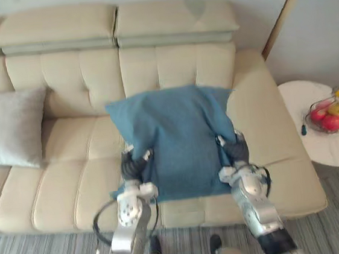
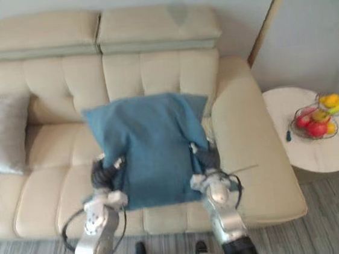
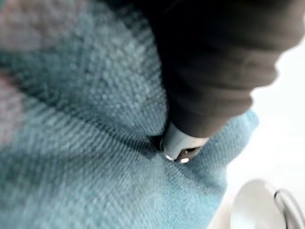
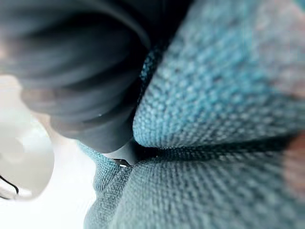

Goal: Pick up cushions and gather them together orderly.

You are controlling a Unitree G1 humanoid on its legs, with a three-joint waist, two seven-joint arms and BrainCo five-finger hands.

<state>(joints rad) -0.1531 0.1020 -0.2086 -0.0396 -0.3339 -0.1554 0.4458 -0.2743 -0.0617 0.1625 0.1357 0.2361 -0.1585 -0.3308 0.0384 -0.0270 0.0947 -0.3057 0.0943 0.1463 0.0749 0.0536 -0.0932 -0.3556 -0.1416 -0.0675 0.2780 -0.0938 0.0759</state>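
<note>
A blue cushion (image 1: 180,138) hangs upright over the right half of the cream sofa (image 1: 67,192), carried between both hands. My left hand (image 1: 134,164) is against its left edge and my right hand (image 1: 235,150) against its right edge, both low on the cushion. The fabric bunches inward where each hand meets it. In the wrist views the blue weave (image 3: 71,143) (image 4: 214,95) sits right against the left hand's dark cover (image 3: 214,71) and the right hand's dark cover (image 4: 86,71). A light grey cushion (image 1: 5,126) leans on the sofa back at the far left.
The sofa's right armrest (image 1: 265,111) is just right of the blue cushion. Beyond it a round white side table (image 1: 323,144) carries a wire bowl of fruit (image 1: 332,115). Grey striped floor runs along the sofa front.
</note>
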